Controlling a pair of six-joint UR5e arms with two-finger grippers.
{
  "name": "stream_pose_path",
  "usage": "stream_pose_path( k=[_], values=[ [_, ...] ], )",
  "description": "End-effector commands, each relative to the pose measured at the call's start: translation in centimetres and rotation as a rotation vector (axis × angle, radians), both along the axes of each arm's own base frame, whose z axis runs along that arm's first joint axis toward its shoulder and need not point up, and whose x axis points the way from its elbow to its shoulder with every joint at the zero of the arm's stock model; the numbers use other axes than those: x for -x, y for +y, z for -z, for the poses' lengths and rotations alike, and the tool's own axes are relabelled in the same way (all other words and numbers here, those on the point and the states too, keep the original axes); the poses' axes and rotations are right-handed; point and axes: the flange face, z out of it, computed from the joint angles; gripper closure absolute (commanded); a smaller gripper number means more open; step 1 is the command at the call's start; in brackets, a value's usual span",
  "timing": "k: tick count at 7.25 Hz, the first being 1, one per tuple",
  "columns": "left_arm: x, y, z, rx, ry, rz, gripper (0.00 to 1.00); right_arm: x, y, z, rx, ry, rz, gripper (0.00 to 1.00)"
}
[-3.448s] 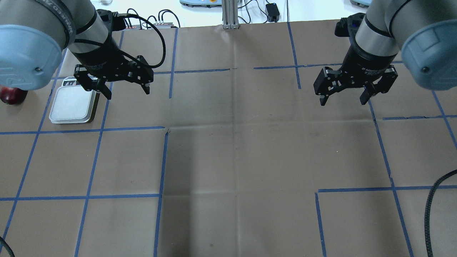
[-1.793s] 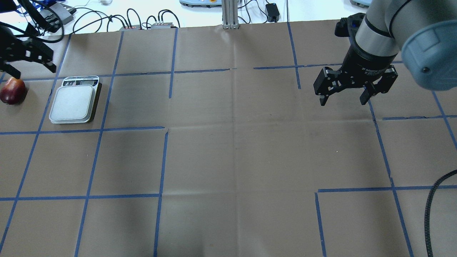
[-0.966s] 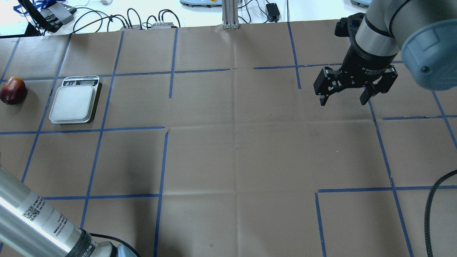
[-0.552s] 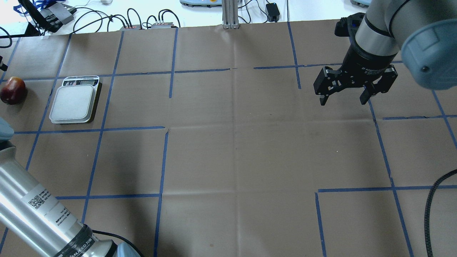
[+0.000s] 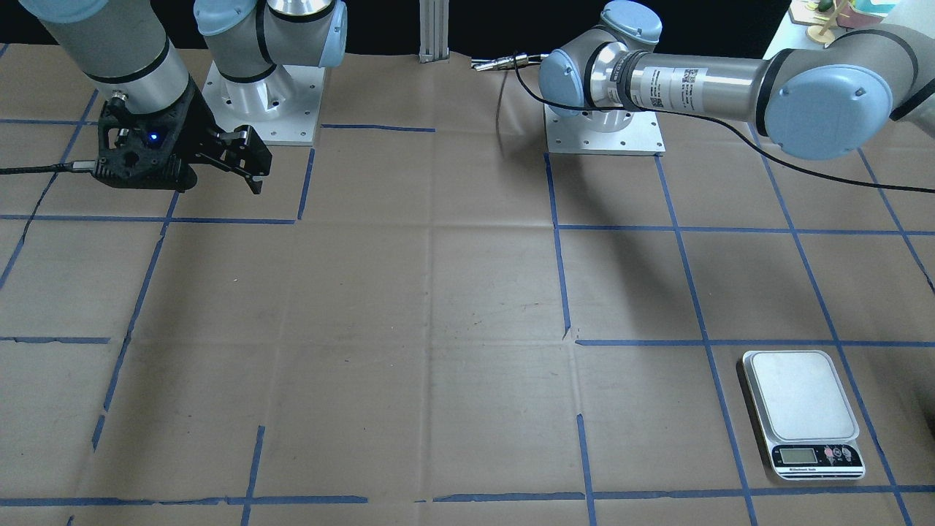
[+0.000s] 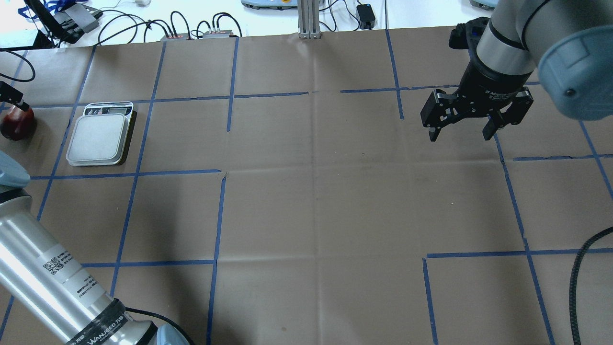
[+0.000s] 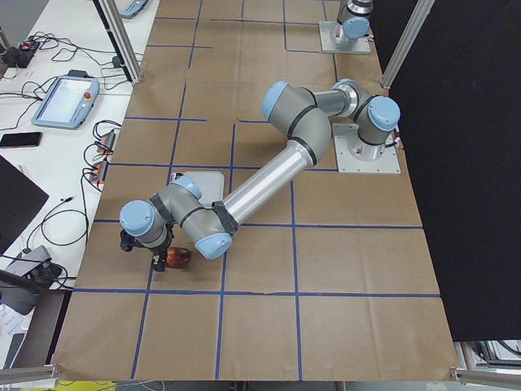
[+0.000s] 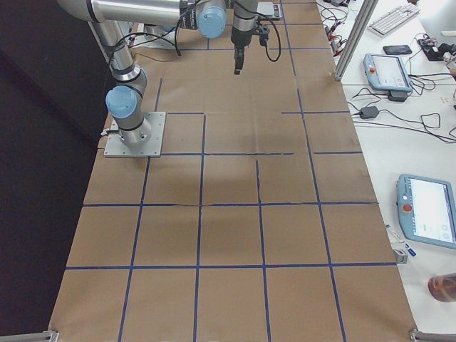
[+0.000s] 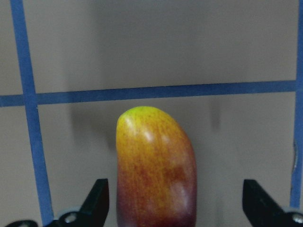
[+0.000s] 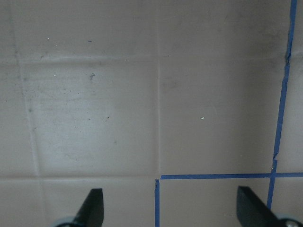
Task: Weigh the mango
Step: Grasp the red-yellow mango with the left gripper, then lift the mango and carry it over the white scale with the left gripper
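The mango [image 9: 156, 165] lies on the brown paper, yellow tip away from the camera and red end near it. My left gripper [image 9: 176, 208] is open and straddles it, one finger on each side, not touching. In the overhead view the mango [image 6: 14, 127] sits at the far left edge, left of the scale [image 6: 96, 139], with one left finger [image 6: 13, 96] above it. The exterior left view shows the left gripper [image 7: 146, 257] down at the mango [image 7: 181, 257]. My right gripper [image 6: 459, 134] is open and empty, hovering at the far right.
The scale [image 5: 800, 398] has a bare white platform and a small display. Blue tape lines grid the paper. Cables and boxes [image 6: 191, 28] lie beyond the table's far edge. The left arm's tube [image 6: 43, 273] crosses the near left corner.
My left arm swung from above the scale out past the left edge, and its open gripper has come down over the mango. The mango, the scale and the right arm have not moved.
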Motion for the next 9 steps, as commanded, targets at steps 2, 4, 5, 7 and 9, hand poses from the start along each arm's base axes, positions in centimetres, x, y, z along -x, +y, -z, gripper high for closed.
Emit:
stream_pose_path(
  k=[2, 4, 5, 7, 9],
  values=[
    [-0.7, 0.4, 2.7, -0.032, 0.014, -0.012, 0.01, 0.0, 0.0, 0.0, 0.000, 0.000, 0.000, 0.00],
    [-0.6, 0.5, 2.6, -0.041, 0.012, -0.010, 0.40, 0.0, 0.0, 0.0, 0.000, 0.000, 0.000, 0.00],
    [-0.6, 0.5, 2.0, -0.038, 0.009, -0.010, 0.51, 0.0, 0.0, 0.0, 0.000, 0.000, 0.000, 0.00],
    [-0.2, 0.9, -1.3, -0.028, 0.002, -0.019, 0.56, 0.0, 0.0, 0.0, 0.000, 0.000, 0.000, 0.00],
    [4.0, 3.9, -8.3, -0.089, 0.060, -0.063, 0.61, 0.0, 0.0, 0.0, 0.000, 0.000, 0.000, 0.00]
  ],
)
